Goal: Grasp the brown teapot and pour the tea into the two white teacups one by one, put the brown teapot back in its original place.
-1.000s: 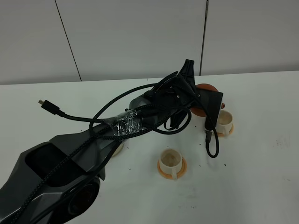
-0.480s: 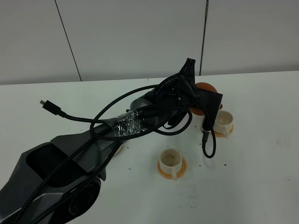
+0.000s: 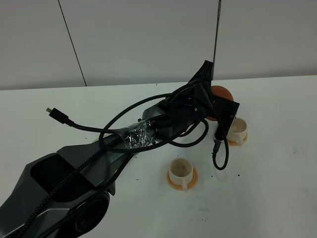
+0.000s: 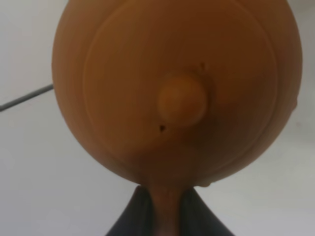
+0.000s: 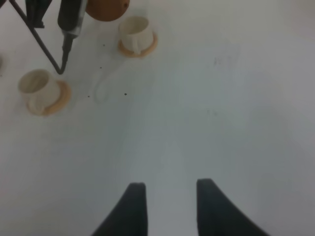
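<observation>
While left gripper (image 4: 165, 216) clamps tight on teapot (image 4: 177, 88) handle, pot hangs just behind far cup (image 3: 237, 129); near cup (image 3: 181, 171) well apart. Best: line spout over rim first, tilt slow, wrist steady. Right gripper (image 5: 167, 206) parted, empty, over table (image 5: 221, 98).

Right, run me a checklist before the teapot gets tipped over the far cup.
1. Grip: left gripper shut on the brown teapot: ok.
2. Teapot's lid seated: ok.
3. Target: far teacup upright: ok.
4. Next: near teacup upright: ok.
5. Aim: spout over the far teacup: cannot tell, the left arm hides it.
6. Clearance: right gripper open, empty, away from both cups: ok.
</observation>
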